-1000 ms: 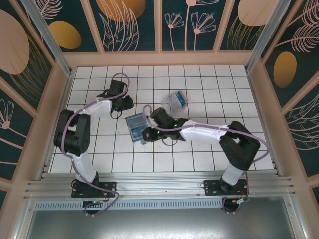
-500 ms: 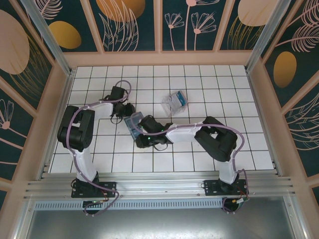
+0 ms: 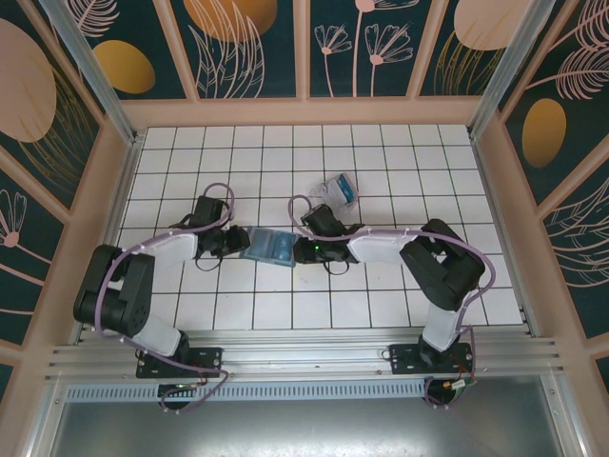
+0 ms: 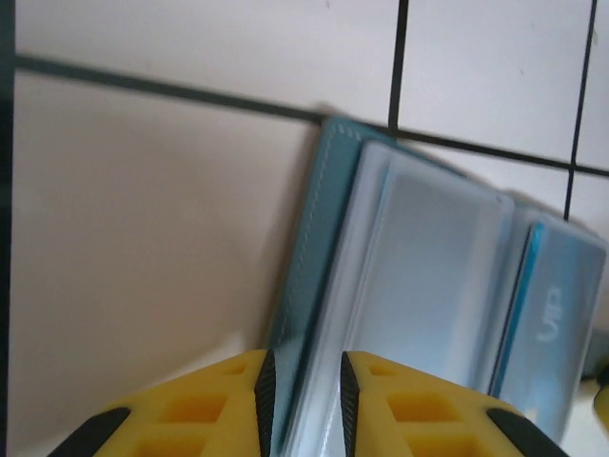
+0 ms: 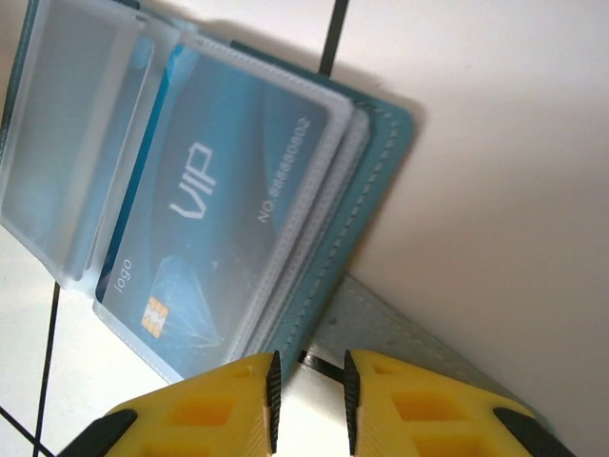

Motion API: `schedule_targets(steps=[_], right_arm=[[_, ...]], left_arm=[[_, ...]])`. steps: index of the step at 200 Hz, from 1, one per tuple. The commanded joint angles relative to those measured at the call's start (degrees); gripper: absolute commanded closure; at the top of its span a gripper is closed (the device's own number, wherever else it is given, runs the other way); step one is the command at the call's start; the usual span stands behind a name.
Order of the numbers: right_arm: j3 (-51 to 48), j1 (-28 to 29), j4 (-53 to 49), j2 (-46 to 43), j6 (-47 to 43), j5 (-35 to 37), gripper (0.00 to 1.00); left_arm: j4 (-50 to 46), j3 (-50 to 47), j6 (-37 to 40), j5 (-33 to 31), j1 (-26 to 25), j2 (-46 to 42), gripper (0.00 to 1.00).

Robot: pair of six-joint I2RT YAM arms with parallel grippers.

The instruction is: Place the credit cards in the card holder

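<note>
The teal card holder [image 3: 268,247] is spread open between my two grippers, near the middle of the tiled floor. My left gripper [image 3: 236,244] is part open over its left side; in the left wrist view the teal cover [image 4: 322,238] and clear sleeves run between the pads of that gripper [image 4: 303,405]. My right gripper [image 3: 301,249] is part open at the opposite side, where the cover edge [image 5: 376,176] enters the jaws of the gripper [image 5: 309,405] beside the left pad. A blue credit card [image 5: 209,219] marked VIP sits inside a clear sleeve, and its edge [image 4: 550,324] appears in the left wrist view.
A clear plastic box [image 3: 338,193] with something blue in it lies just behind the right gripper. Wooden walls [image 3: 112,200] ring the white tiled floor. A grey shadow falls under the holder's right edge.
The left gripper came forward from the back and stayed part open at the holder's left edge. The right arm swung the holder's near end to the right, and it now lies stretched between both grippers.
</note>
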Motion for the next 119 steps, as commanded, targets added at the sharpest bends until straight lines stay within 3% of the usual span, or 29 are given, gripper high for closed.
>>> schedule_targets(steps=[1, 35, 45, 63, 81, 119], right_arm=[[1.7, -1.8, -4.4, -5.7, -2.6, 1.1, 0.72], [3.5, -7.8, -8.9, -14.5, -5.7, 4.0, 0.65], [3.7, -10.3, -9.3, -16.5, -6.2, 5.0, 0.6], [4.4, -14.3, -10.1, -18.0, -6.8, 6.1, 0.49], [5.9, -18.8, -11.4, -17.0, -8.1, 8.9, 0.44], [11.6, -21.8, -14.2, -9.4, -12.6, 11.7, 0.4]], left_arm=[[-0.8, -2.1, -2.7, 1.9, -0.5, -4.2, 0.71], [-7.0, 5.1, 0.0, -2.9, -0.5, -6.1, 0.63], [-7.1, 8.6, 0.1, -2.6, -0.5, -4.9, 0.57], [-5.1, 14.9, -0.7, 0.3, -0.5, -0.8, 0.56], [-3.5, 22.2, -1.7, 2.7, -0.6, 4.6, 0.55], [-4.1, 36.2, -2.0, 5.2, -4.0, 16.7, 0.55]])
